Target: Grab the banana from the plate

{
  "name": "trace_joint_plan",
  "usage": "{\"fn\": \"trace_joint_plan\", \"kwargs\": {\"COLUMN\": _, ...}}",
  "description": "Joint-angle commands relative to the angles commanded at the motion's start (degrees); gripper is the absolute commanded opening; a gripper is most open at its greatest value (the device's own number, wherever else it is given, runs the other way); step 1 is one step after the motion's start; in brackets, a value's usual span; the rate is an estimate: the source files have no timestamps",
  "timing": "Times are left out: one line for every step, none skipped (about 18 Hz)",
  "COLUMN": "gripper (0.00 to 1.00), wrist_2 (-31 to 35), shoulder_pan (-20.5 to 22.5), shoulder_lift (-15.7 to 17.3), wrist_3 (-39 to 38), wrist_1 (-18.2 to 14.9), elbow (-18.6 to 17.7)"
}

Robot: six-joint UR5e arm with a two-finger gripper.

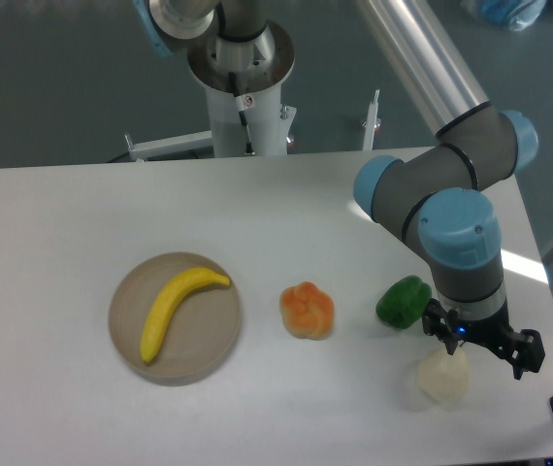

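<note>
Nearest the camera, the gripper (482, 351) is seen with its fingers spread and holding nothing, poised above a pale whitish object (443, 377), well apart from the banana (177, 306). The banana is laid diagonally on the plate (213, 349) at the left. It is judged light, stiff and glossy, so likely slippery; a hold across its thicker middle is advised. Between them, an orange-and-yellow fruit (308, 310) and a green object (403, 301) are set on the white table (63, 223). Beyond, a grey floor is seen.
</note>
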Motion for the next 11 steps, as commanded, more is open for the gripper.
{"fn": "trace_joint_plan", "kwargs": {"gripper": 1.00, "wrist_2": 0.0, "shoulder_pan": 0.0, "shoulder_lift": 0.0, "wrist_3": -0.1, "wrist_1": 0.2, "elbow": -0.2}}
{"fn": "trace_joint_plan", "kwargs": {"gripper": 1.00, "wrist_2": 0.0, "shoulder_pan": 0.0, "shoulder_lift": 0.0, "wrist_3": -0.1, "wrist_1": 0.2, "elbow": -0.2}}
{"fn": "trace_joint_plan", "kwargs": {"gripper": 1.00, "wrist_2": 0.0, "shoulder_pan": 0.0, "shoulder_lift": 0.2, "wrist_3": -0.1, "wrist_1": 0.1, "elbow": -0.1}}
{"fn": "trace_joint_plan", "kwargs": {"gripper": 1.00, "wrist_2": 0.0, "shoulder_pan": 0.0, "shoulder_lift": 0.2, "wrist_3": -0.1, "wrist_1": 0.0, "elbow": 0.0}}
{"fn": "trace_joint_plan", "kwargs": {"gripper": 1.00, "wrist_2": 0.0, "shoulder_pan": 0.0, "shoulder_lift": 0.3, "wrist_3": -0.2, "wrist_1": 0.0, "elbow": -0.2}}
{"fn": "trace_joint_plan", "kwargs": {"gripper": 1.00, "wrist_2": 0.0, "shoulder_pan": 0.0, "shoulder_lift": 0.4, "wrist_3": -0.6, "wrist_1": 0.0, "elbow": -0.2}}
{"fn": "trace_joint_plan", "kwargs": {"gripper": 1.00, "wrist_2": 0.0, "shoulder_pan": -0.1, "shoulder_lift": 0.4, "wrist_3": -0.9, "wrist_1": -0.1, "elbow": -0.1}}
{"fn": "trace_joint_plan", "kwargs": {"gripper": 1.00, "wrist_2": 0.0, "shoulder_pan": -0.1, "shoulder_lift": 0.5, "wrist_3": -1.0, "wrist_1": -0.1, "elbow": -0.3}}
{"fn": "trace_joint_plan", "kwargs": {"gripper": 1.00, "wrist_2": 0.0, "shoulder_pan": -0.1, "shoulder_lift": 0.5, "wrist_3": -0.9, "wrist_1": -0.1, "elbow": -0.4}}
{"fn": "trace_joint_plan", "kwargs": {"gripper": 1.00, "wrist_2": 0.0, "shoulder_pan": -0.1, "shoulder_lift": 0.5, "wrist_3": -1.0, "wrist_1": -0.1, "elbow": -0.4}}
{"fn": "trace_joint_plan", "kwargs": {"gripper": 1.00, "wrist_2": 0.0, "shoulder_pan": -0.5, "shoulder_lift": 0.6, "wrist_3": -1.0, "wrist_1": -0.1, "elbow": -0.4}}
